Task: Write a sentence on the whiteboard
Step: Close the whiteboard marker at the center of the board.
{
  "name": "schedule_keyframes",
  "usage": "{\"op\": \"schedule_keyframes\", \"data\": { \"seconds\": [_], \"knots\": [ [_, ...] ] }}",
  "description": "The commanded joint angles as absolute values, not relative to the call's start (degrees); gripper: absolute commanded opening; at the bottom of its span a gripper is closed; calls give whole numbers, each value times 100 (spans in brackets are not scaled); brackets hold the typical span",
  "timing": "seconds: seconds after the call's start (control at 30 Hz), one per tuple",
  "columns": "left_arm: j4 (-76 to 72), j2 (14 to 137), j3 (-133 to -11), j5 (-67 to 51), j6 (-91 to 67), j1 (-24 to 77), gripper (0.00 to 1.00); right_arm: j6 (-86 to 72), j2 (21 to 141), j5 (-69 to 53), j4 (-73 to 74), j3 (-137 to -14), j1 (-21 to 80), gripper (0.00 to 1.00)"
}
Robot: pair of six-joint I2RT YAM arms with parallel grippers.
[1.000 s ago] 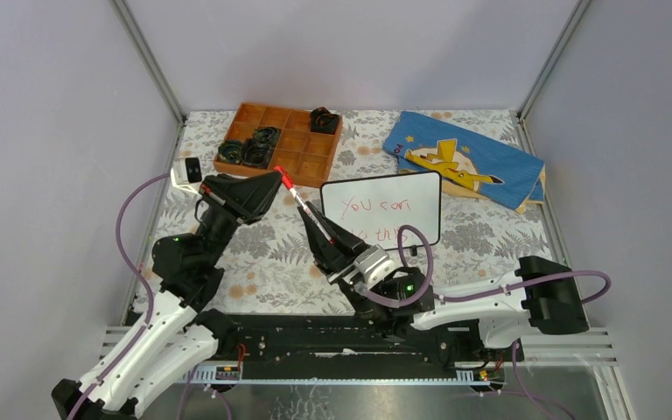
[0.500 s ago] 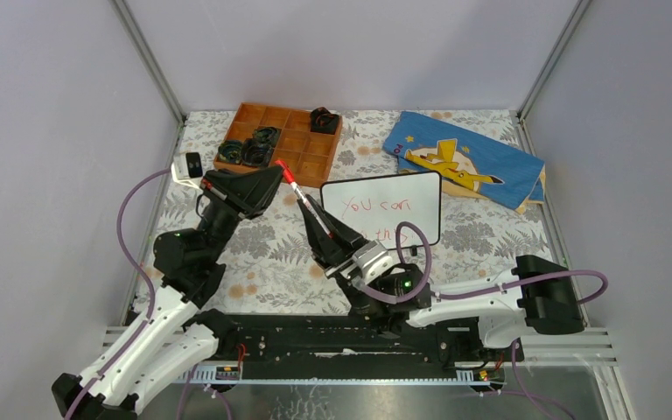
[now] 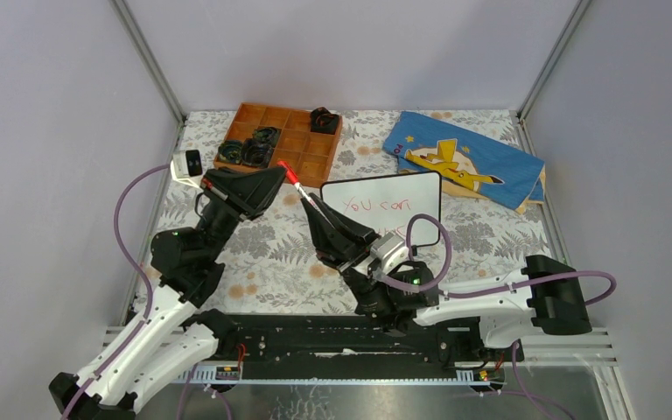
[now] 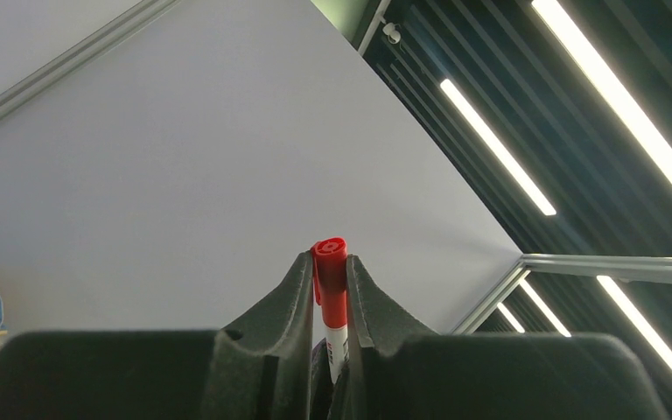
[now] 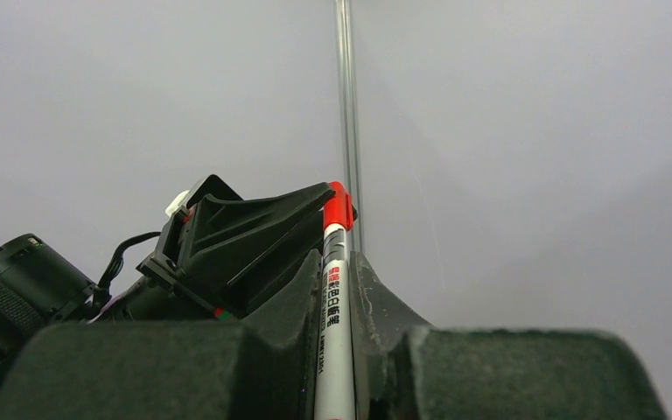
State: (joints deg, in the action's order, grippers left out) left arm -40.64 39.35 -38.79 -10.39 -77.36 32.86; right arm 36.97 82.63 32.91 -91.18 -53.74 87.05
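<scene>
Two grippers share one red marker, held in the air left of the whiteboard. The right gripper is clenched on the white barrel. The left gripper has its fingers pressed against either side of the red cap (the left wrist view shows no gap on either flank). The marker's long axis slants from the right jaws up and left to the left jaws, but the left jaws come at the cap from the side, at an angle to that line. Any seating or parting of the cap would have to run straight along it. The board lies flat on the table to the right of the marker and a little beyond it, nearer the right arm. Its sentence reads "You can" in red on the upper line, while the lower line is mostly hidden behind the right arm. Judging by that, the writing looks finished or nearly so, and this step concerns the cap, not the board.
</scene>
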Motion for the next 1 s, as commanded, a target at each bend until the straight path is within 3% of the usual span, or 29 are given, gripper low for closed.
{"op": "schedule_keyframes", "data": {
  "seconds": [0.0,0.6,0.97],
  "knots": [
    [-4154,4031,-4166,-1679,-7499,3397,0,3541,8144,3289,-9158,-5424,8634,0],
    [-3983,4453,-4448,-1849,-6783,4519,0,3108,8393,3235,-9169,-5822,8313,0],
    [-3729,4280,-4514,-1497,-6516,4639,0,3013,8258,3169,-9133,-5716,8279,0]
  ]
}}
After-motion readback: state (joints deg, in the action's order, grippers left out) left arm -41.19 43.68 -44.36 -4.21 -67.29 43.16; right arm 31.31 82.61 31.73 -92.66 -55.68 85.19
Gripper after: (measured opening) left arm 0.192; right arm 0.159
